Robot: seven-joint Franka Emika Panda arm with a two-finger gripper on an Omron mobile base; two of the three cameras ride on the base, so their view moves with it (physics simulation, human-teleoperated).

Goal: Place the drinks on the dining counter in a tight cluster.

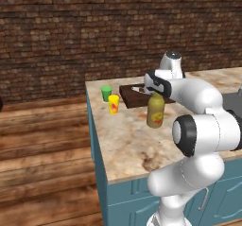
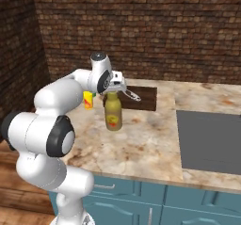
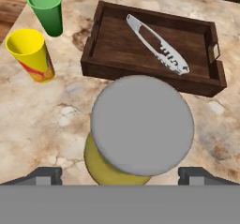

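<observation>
Marbled dining counter (image 1: pixel 127 144): olive-yellow bottle (image 1: pixel 155 110) upright between open gripper (image 3: pixel 120 174) tips.

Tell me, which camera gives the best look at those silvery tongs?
The hand view: the tongs lie in full sight, diagonal in the wooden tray. The right base view shows them small, beside the robot's hand. In the left base view they are mostly hidden behind it.
</observation>
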